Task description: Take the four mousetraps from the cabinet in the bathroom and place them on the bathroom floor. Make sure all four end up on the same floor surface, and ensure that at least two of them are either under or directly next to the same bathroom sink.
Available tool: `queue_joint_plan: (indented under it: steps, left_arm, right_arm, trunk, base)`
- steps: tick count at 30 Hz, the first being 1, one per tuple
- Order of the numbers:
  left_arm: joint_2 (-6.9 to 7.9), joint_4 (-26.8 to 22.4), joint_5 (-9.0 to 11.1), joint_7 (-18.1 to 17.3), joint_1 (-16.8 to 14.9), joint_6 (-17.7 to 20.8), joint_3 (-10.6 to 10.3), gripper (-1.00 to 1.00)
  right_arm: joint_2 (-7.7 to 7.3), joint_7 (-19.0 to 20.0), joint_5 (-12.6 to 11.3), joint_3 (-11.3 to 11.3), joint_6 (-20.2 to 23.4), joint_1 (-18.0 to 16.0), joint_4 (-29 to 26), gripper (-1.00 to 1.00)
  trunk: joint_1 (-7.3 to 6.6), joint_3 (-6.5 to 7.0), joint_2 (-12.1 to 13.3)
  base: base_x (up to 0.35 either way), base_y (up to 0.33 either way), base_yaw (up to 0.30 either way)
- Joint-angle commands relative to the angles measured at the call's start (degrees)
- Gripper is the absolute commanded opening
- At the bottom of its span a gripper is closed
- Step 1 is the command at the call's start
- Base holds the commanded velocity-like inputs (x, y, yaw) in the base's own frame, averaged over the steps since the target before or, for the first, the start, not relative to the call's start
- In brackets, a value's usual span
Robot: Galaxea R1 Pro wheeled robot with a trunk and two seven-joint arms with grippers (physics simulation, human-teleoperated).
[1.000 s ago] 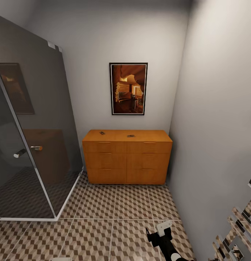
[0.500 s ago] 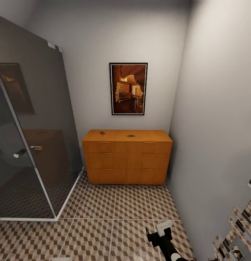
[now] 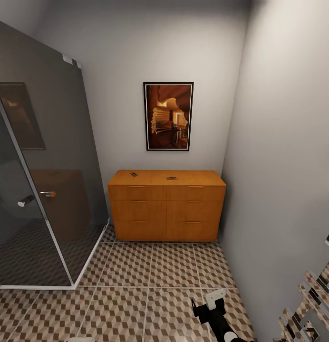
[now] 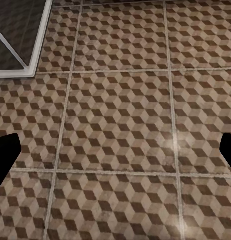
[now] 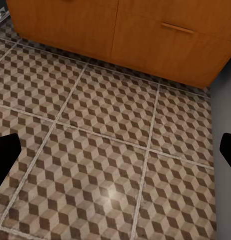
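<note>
Head view: orange-brown cabinet (image 3: 167,204) against the grey back wall at centre frame, two small dark mousetraps (image 3: 134,174) (image 3: 171,178) lying apart on its flat top, too small to make out in detail. Framed picture (image 3: 168,116) on the wall above; dark glass shower enclosure (image 3: 38,180) along the left; cube-patterned bathroom floor (image 3: 150,270) across the lower frame. Right pincer (image 3: 213,304) low at bottom right, hanging over the tiles, holding nothing, finger spread impossible to judge here. Left wrist view: left pincer (image 4: 115,150) spread wide, dark fingertips at both frame edges, bare tiles between. Right wrist view: right pincer (image 5: 115,150) likewise wide apart and empty, cabinet drawers (image 5: 145,35) across the upper frame.
</note>
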Motion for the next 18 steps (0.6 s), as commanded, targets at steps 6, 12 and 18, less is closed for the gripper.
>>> queue_joint_plan:
  steps: [6,12,18]
  left_arm:
    - [-0.03,0.2,0.5,-0.1,-0.1,-0.3,-0.5,1.0]
    - [-0.03,0.2,0.5,-0.1,-0.1,-0.3,-0.5,1.0]
    - [-0.03,0.2,0.5,-0.1,-0.1,-0.3,-0.5,1.0]
  right_arm:
    - [-0.01,-0.6,0.6,0.1,-0.1,0.0,0.1,1.0]
    - [-0.01,-0.6,0.6,0.1,-0.1,0.0,0.1,1.0]
    - [0.0,-0.6,0.6,0.1,-0.1,0.0,0.1,1.0]
  trunk:
    - [0.02,-0.02,0.0]
    - [0.02,-0.02,0.0]
    - [0.02,-0.02,0.0]
  base:
    - [0.0,0.0,0.0]
    - [0.0,0.0,0.0]
    - [0.0,0.0,0.0]
